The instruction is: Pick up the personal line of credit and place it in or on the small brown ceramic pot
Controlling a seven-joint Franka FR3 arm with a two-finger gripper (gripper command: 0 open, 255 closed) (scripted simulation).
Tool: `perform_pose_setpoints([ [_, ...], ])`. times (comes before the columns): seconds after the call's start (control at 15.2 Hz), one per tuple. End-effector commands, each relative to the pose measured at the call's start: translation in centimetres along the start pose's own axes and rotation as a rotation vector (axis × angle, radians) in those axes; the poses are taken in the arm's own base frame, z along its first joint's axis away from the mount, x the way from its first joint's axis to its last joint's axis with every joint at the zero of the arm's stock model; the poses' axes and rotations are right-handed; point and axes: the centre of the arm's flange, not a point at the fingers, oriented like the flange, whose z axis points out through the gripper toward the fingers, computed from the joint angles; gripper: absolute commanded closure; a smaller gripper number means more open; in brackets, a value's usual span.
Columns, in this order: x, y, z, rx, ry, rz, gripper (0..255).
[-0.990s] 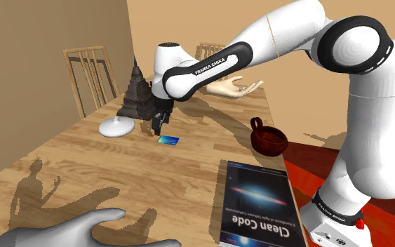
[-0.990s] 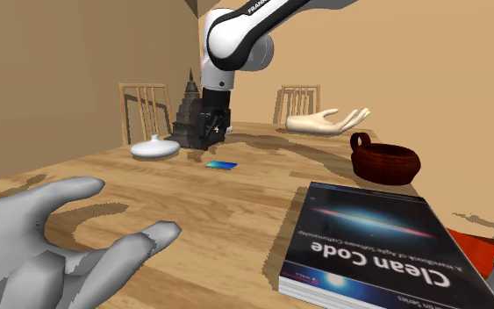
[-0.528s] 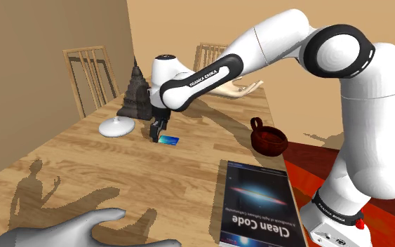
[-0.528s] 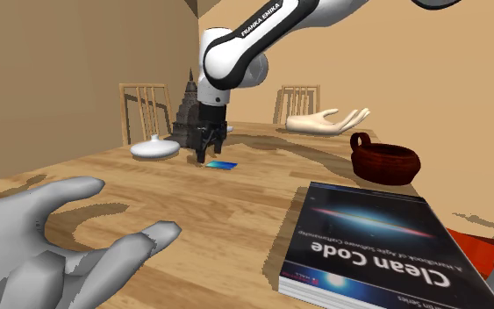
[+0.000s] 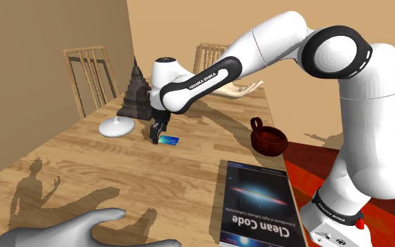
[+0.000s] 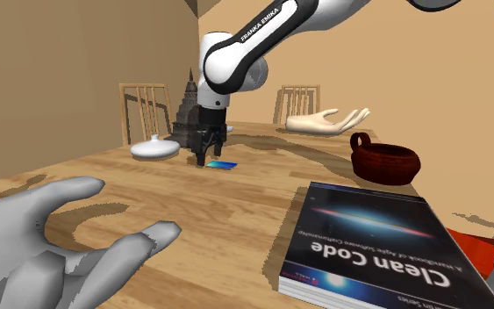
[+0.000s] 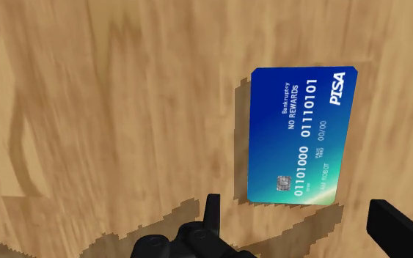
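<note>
A blue bank card (image 5: 168, 140) (image 6: 222, 164) (image 7: 300, 135) with white numbers lies flat on the wooden table (image 5: 83, 168). My black gripper (image 5: 156, 135) (image 6: 207, 161) (image 7: 300, 216) hangs low just above the card's near end. It is open, with one finger on each side of the card's short edge and neither touching it. The small dark brown pot (image 5: 269, 137) (image 6: 385, 161) with a handle stands upright near the table's edge, towards the shoulder view's right of the card.
A "Clean Code" book (image 5: 257, 207) (image 6: 376, 246) lies near the stand. A white dish (image 5: 116, 127), a dark tower figurine (image 5: 135, 91) and a beige hand model (image 5: 234, 88) stand behind the card. A grey hand model (image 5: 83, 231) lies in front. Chairs line the far side.
The arm has swung down and lowered the gripper from beside the figurine to just over the card. The card and the other objects have not moved.
</note>
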Motion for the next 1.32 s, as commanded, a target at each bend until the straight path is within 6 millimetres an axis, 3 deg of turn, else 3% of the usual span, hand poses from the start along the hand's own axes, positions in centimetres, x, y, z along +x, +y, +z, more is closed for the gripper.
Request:
perform_pose_setpoints([
  [0.0, 0.0, 0.0, 0.0, 0.000, 0.000, 0.000, 255],
  [0.59, 0.0, 0.0, 0.0, 0.000, 0.000, 0.000, 255],
  [1.25, 0.8, 0.1, -5.2, 0.000, 0.000, 0.000, 255],
])
